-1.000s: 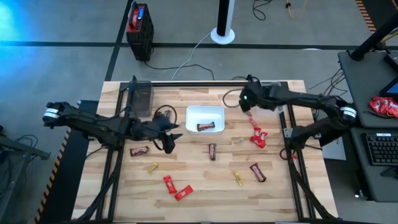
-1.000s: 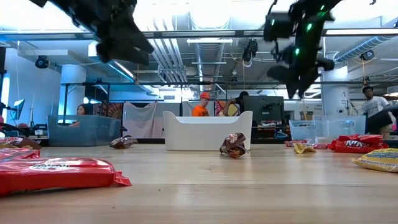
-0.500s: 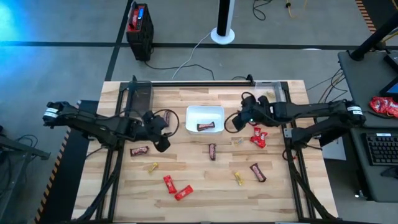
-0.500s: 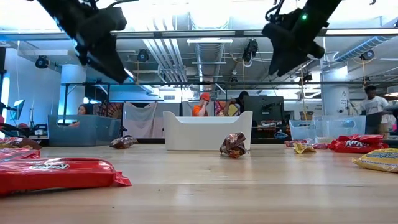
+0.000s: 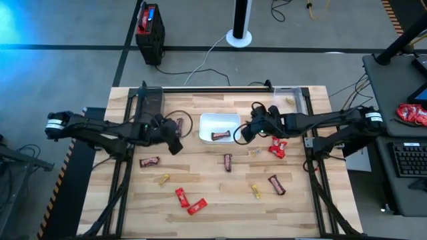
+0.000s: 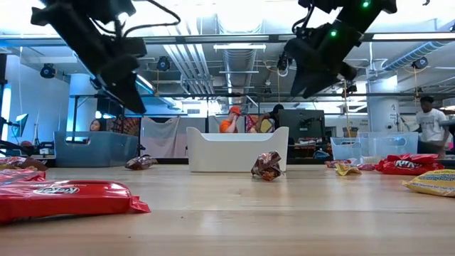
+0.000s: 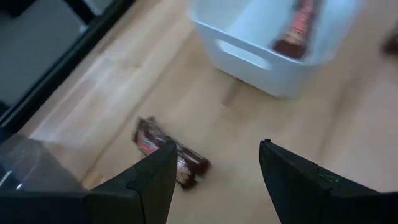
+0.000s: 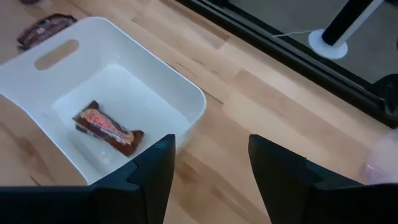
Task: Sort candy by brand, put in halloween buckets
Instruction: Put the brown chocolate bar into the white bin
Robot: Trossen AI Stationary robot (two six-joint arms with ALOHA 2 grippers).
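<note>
White tray (image 8: pixel 186 99) with one brown bar (image 8: pixel 107 129) just beyond right fingers (image 8: pixel 158 171), spread; left fingers (image 7: pixel 155 180) spread too.

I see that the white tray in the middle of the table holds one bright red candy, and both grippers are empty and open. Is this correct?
Not quite. The candy in the white tray is a dark brown bar, not a bright red one; the right wrist view shows it clearly. The rest is right: the left gripper and the right gripper are both open and hold nothing.
</note>
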